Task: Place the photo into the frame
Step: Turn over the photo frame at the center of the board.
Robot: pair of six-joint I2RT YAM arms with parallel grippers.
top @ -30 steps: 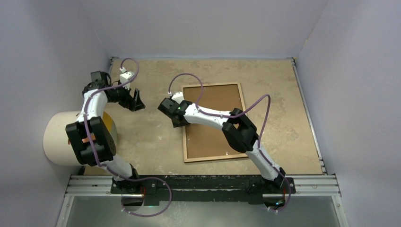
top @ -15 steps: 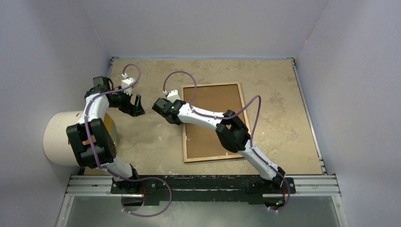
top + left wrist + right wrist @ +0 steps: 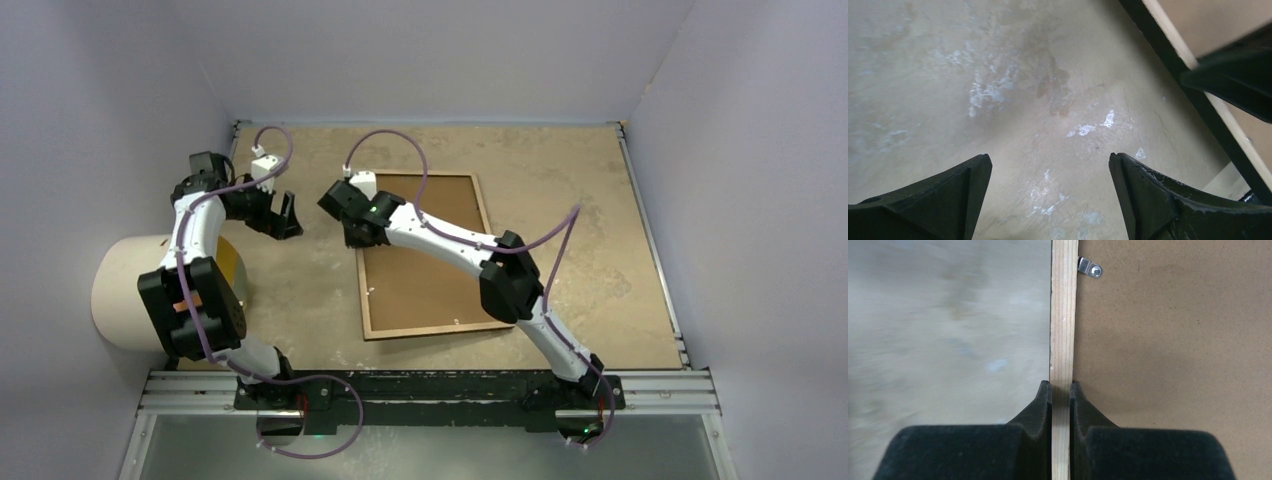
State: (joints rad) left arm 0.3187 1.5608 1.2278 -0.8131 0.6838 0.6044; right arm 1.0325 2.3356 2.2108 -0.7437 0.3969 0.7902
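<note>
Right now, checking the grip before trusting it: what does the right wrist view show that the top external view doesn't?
Only the right wrist: the right gripper pinching the frame by its wooden rail, and a metal tab. Only top external: the open left gripper and a white cylinder. Both: the brown backing board.

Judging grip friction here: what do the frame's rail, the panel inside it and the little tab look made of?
The frame: pale unfinished wood on this side, lengthwise grain showing. The panel: probably hardboard, matte brown, fine even surface. The tab: metal, shiny silver, with a rivet or screw.
</note>
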